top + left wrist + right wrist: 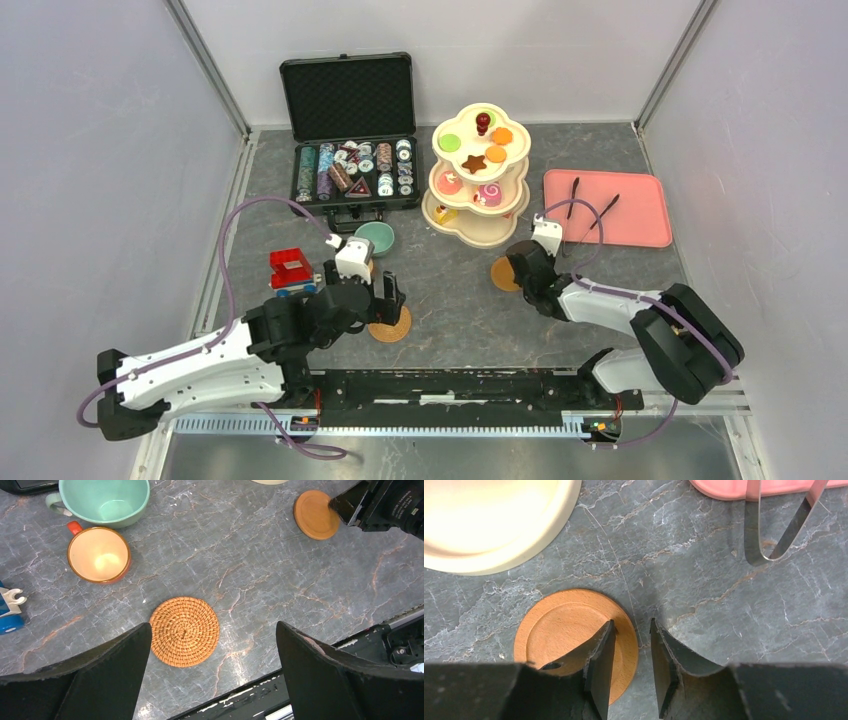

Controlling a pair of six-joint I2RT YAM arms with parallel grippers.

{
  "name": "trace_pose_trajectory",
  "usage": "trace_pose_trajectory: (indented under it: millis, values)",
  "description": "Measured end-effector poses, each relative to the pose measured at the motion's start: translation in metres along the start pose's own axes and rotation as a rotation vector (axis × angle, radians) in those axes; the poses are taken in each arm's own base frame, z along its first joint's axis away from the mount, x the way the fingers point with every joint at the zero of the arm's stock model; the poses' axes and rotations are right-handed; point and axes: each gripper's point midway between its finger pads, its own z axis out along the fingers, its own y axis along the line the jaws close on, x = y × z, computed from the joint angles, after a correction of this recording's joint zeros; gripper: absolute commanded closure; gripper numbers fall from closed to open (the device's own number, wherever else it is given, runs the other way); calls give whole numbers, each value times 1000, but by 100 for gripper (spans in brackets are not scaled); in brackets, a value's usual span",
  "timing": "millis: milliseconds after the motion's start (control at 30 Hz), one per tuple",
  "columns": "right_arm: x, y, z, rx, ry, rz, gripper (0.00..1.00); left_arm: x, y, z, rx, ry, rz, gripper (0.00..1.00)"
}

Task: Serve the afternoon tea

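Right pincer (632,626), slightly apart, astride rim of wooden saucer (564,630); left pincer (212,630) apart above woven saucer (184,631).

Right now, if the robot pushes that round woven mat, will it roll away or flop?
Probably neither. The woven mat lies flat on the table, so it should slide rather than roll. Its tight coiled weave suggests it is light and fairly stiff. Its low edge may be tricky to pinch.
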Motion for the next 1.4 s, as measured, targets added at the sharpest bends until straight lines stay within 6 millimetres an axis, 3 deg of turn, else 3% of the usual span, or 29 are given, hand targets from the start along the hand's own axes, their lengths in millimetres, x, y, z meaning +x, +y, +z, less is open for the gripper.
trace_pose_trajectory:
  millis: [133,233,333,400,500,700,800,1100,1267,1400]
  values:
    - [-1,3,0,-60,-24,-4,44,4,0,3,-12,13,12,0]
    - [5,3,-12,-169,-65,-2,22,10,1,9,-33,37,36,0]
    - [9,2,-35,-335,-181,11,13,16,0,18,-70,76,84,0]
    - [6,4,-43,-396,-238,15,12,17,-2,25,-98,98,109,0]
    - [-14,16,-55,-479,-324,28,11,15,1,38,-150,133,131,0]
    - [-38,33,-71,-577,-420,39,11,3,45,62,-276,204,42,0]
    - [-41,35,-73,-590,-433,41,11,-1,60,68,-310,229,35,7]
    - [-44,37,-75,-604,-442,44,11,18,92,94,-403,399,126,29]
    - [-35,37,-70,-592,-410,17,10,16,95,109,-410,429,121,38]
    - [-23,36,-54,-505,-267,-67,9,24,95,120,-409,461,121,45]
